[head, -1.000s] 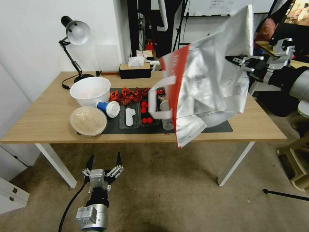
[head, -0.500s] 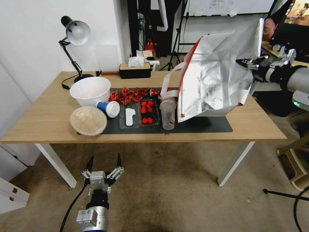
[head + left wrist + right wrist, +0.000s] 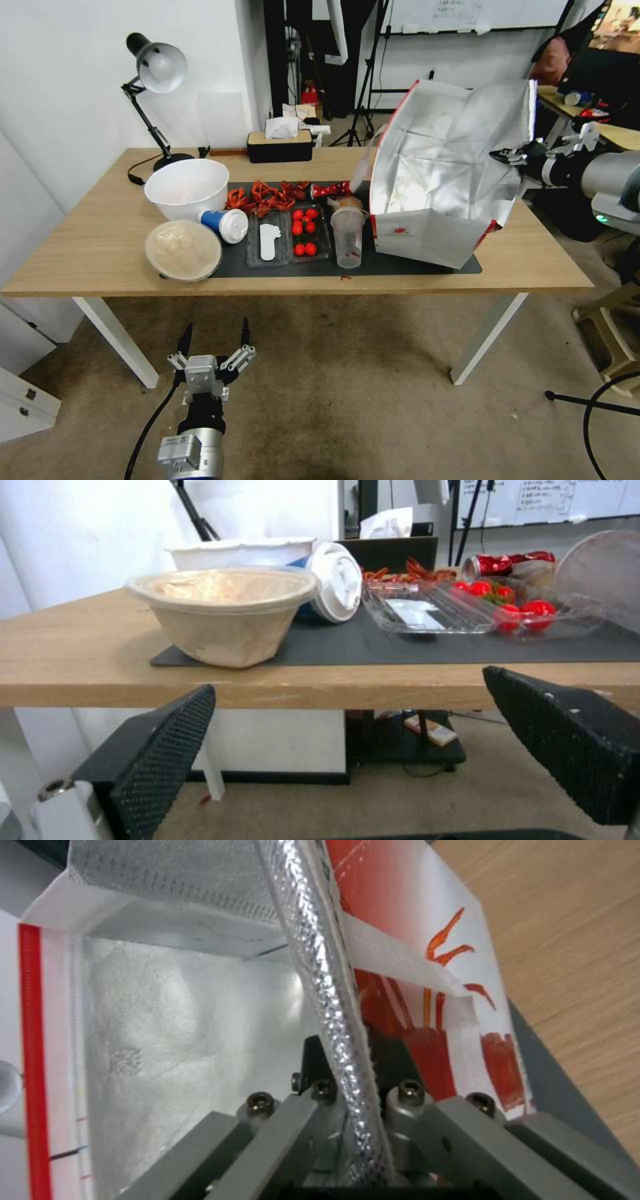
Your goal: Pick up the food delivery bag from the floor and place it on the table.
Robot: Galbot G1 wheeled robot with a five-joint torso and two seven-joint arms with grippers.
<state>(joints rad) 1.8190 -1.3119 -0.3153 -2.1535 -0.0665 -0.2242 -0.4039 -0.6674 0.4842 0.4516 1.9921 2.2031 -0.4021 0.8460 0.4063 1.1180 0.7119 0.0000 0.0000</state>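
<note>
so the food delivery bag (image 3: 437, 183) sits on the table (image 3: 87, 247), base on the dark mat (image 3: 460, 264) at the right end, tilted with its foil-lined mouth facing the head camera. right gripper (image 3: 508, 156) at 3 o'clock of the bag is clenched on the bag's rim; the right wrist view shows what the head view doesn't: both fingers pinching the quilted foil edge (image 3: 333, 1005), red print and a white handle strap (image 3: 407, 965) on the outer face. small round red logo (image 3: 400, 231) on the front panel, text unreadable. left gripper (image 3: 213, 347) is held level in front of the table, above table-top height, at 7 o'clock, fingers spread, holding nothing. left wrist view gives a side look at the lidded paper bowl (image 3: 223, 611), contents unclear. at 9 o'clock of the bag, a clear plastic cup (image 3: 348, 237), a clear tray of cherry tomatoes (image 3: 305, 233), another clear tray (image 3: 267, 243), a tipped blue cup with white lid (image 3: 225, 224), and a white bowl (image 3: 187, 188).
</note>
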